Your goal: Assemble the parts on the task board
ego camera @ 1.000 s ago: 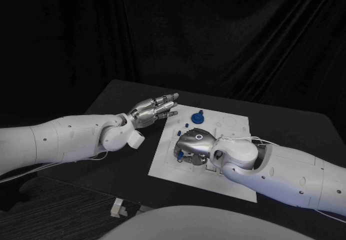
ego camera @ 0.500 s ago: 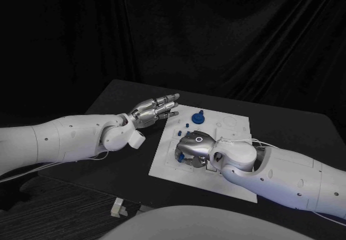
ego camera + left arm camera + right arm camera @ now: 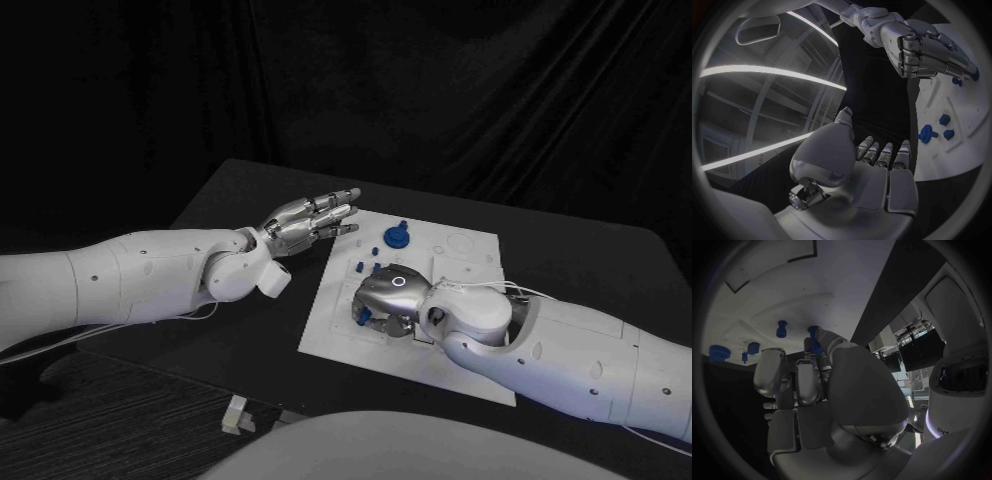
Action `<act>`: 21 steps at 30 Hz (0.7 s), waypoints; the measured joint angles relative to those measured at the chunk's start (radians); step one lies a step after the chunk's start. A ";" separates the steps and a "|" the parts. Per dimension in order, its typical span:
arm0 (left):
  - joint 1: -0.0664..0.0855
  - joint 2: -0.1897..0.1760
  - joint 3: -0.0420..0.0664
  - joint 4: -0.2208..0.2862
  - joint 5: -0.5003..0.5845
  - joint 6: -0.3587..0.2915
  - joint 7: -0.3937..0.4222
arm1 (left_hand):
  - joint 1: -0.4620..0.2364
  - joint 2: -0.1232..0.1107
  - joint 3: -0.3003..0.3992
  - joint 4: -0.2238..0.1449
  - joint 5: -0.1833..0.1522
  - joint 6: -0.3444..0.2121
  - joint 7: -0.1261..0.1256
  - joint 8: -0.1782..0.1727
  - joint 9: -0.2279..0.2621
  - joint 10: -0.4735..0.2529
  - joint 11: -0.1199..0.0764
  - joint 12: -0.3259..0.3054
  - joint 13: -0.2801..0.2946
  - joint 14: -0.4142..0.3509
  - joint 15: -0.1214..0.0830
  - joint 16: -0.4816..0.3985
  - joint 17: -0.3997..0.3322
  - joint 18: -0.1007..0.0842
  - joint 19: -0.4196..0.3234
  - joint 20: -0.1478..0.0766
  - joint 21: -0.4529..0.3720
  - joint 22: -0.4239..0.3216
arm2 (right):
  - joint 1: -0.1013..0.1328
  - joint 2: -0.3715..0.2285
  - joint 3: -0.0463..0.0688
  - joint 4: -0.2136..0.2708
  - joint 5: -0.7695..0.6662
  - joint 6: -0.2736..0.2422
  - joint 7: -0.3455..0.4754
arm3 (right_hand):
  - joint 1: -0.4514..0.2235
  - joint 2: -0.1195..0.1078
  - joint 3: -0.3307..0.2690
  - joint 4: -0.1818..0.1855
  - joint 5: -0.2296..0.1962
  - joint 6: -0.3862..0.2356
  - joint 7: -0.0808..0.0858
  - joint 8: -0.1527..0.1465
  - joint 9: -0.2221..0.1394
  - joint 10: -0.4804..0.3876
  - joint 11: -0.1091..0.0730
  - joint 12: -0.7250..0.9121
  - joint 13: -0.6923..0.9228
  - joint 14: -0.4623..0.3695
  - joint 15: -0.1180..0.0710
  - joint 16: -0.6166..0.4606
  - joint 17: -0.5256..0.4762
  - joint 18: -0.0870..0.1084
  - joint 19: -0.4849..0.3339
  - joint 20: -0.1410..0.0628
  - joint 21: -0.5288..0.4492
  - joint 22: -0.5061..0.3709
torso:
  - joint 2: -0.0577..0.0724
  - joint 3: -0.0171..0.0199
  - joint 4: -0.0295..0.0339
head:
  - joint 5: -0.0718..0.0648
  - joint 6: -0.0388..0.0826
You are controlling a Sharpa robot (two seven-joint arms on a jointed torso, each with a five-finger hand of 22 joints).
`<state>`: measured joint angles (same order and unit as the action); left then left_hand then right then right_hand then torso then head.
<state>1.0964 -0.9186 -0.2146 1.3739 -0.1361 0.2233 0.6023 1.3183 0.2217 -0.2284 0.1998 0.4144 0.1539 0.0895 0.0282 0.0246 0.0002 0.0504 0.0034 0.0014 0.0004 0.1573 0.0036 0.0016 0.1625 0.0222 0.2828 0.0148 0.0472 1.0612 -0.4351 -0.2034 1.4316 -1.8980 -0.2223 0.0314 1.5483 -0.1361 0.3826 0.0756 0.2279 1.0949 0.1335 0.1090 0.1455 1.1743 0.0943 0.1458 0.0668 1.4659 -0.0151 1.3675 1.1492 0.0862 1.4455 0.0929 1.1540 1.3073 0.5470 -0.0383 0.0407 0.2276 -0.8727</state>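
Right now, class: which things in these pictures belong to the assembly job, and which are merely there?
Belongs to the job:
task board
blue parts
right hand, over the board
blue part at its fingers

Merely there:
black table
left hand, holding nothing

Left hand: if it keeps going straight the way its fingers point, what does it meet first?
Probably nothing soon. The left hand hovers open beside the task board, fingers aimed past its far-left corner toward the table's far edge. The blue parts sit off that line, though depth is uncertain.
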 measured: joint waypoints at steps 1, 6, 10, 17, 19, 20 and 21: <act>0.000 0.000 0.000 -0.001 0.000 0.000 0.000 | 0.000 0.000 0.000 0.000 0.000 0.000 0.000 0.000 0.000 0.000 0.000 0.000 0.000 0.000 0.000 0.000 0.000 0.000 0.000 0.000 0.000 0.000 | -0.001 0.000 0.000 0.000 -0.005 -0.001 -0.001 | -0.001 -0.001 0.002 -0.002 0.000 -0.002 -0.002 0.000 0.000 0.001 0.001 0.000 0.000 0.000 0.000 0.000 0.000 0.000 0.000 0.000 0.000 0.000 | 0.000 0.0000 0.0000 | -0.001 0.000; -0.001 0.002 0.000 -0.002 0.000 0.002 -0.001 | 0.000 0.000 0.000 0.000 0.000 0.000 0.000 0.000 0.000 0.000 0.000 0.000 0.000 0.000 0.000 0.000 0.000 0.000 0.000 0.000 0.000 0.000 | -0.002 0.000 0.001 0.000 -0.020 -0.003 -0.004 | -0.013 -0.013 0.006 0.000 -0.001 -0.037 0.005 -0.024 -0.007 0.004 0.004 -0.003 0.004 0.000 0.000 -0.005 -0.014 0.000 -0.003 -0.003 -0.012 0.000 | 0.000 0.0000 0.0000 | -0.004 0.000; -0.001 0.002 0.000 -0.003 0.000 0.004 -0.002 | 0.000 0.000 0.000 0.000 0.000 0.000 0.000 0.000 0.000 0.000 0.000 0.000 0.000 0.000 0.000 0.000 0.000 0.000 0.000 0.000 0.000 0.000 | -0.003 -0.002 0.000 -0.001 -0.029 -0.002 -0.007 | -0.061 -0.038 0.005 0.017 -0.031 -0.174 -0.026 -0.045 -0.038 -0.037 -0.018 -0.031 0.004 0.000 0.004 -0.017 -0.034 0.000 -0.013 0.002 -0.039 0.000 | 0.000 0.0000 0.0001 | -0.004 0.000; -0.002 0.002 0.000 -0.007 0.000 0.006 -0.005 | 0.000 0.000 0.000 0.000 0.000 0.000 0.000 0.000 0.001 0.000 0.000 0.000 0.000 0.000 0.000 0.000 0.000 0.000 0.000 0.000 0.000 0.000 | -0.009 -0.008 -0.001 -0.004 -0.038 0.002 -0.007 | -0.068 -0.059 -0.210 0.124 -0.118 -0.607 -0.155 -0.058 -0.097 -0.244 0.009 -0.054 0.002 -0.011 0.004 -0.032 -0.058 0.000 -0.029 0.000 -0.087 0.001 | 0.000 0.0000 -0.0001 | -0.003 0.000; -0.002 0.003 0.000 -0.008 0.000 0.006 -0.006 | 0.000 0.000 0.000 0.000 0.000 0.000 0.000 0.000 0.001 0.000 0.000 0.000 0.000 0.000 0.000 0.000 0.000 0.000 0.000 0.000 0.000 0.000 | -0.008 -0.010 -0.001 -0.004 -0.040 -0.001 -0.006 | -0.039 -0.078 -0.241 0.188 -0.125 -0.669 -0.170 -0.062 -0.101 -0.271 0.010 -0.046 0.002 -0.011 0.004 -0.032 -0.061 0.000 -0.030 -0.002 -0.090 0.001 | 0.000 0.0000 -0.0001 | -0.003 0.000; -0.002 0.003 0.000 -0.008 0.000 0.006 -0.006 | 0.000 0.000 0.000 0.000 0.000 0.000 0.000 0.000 0.001 0.000 0.000 0.000 0.000 0.000 0.000 0.000 0.000 0.000 0.000 0.000 0.000 0.000 | -0.008 -0.011 -0.001 -0.004 -0.040 -0.003 -0.006 | -0.030 -0.087 -0.257 0.207 -0.132 -0.714 -0.178 -0.069 -0.105 -0.281 0.011 -0.045 0.002 -0.013 0.006 -0.035 -0.068 0.000 -0.030 -0.002 -0.101 0.001 | 0.000 0.0000 -0.0001 | -0.003 0.000; -0.002 0.003 0.000 -0.008 0.000 0.006 -0.007 | 0.000 0.000 0.000 0.000 0.000 0.000 0.000 0.000 0.001 0.000 0.000 0.000 0.000 0.000 0.000 0.000 -0.001 0.000 0.000 0.000 0.000 0.000 | -0.008 -0.012 -0.001 -0.003 -0.040 -0.006 -0.005 | -0.026 -0.092 -0.266 0.216 -0.137 -0.742 -0.184 -0.071 -0.108 -0.286 0.013 -0.042 0.002 -0.014 0.007 -0.039 -0.071 0.000 -0.032 0.000 -0.105 0.001 | 0.000 0.0000 -0.0002 | -0.004 0.000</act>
<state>1.0941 -0.9155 -0.2146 1.3657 -0.1361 0.2295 0.5957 1.3183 0.2217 -0.2285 0.1998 0.4144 0.1539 0.0894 0.0282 0.0255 0.0001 0.0504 0.0034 0.0016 0.0004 0.1573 0.0036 0.0010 0.1625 0.0222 0.2828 0.0148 0.0471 1.0528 -0.4471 -0.2047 1.4284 -1.9383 -0.2285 0.0263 1.5220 -0.2277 0.1171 0.2914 0.0911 0.3527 -0.0502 0.0377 0.0378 0.8886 0.1070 0.1038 0.0684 1.4514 -0.0078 1.3288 1.0779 0.0862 1.4132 0.0932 1.0492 1.3081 0.5471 -0.0383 0.0406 0.2241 -0.8727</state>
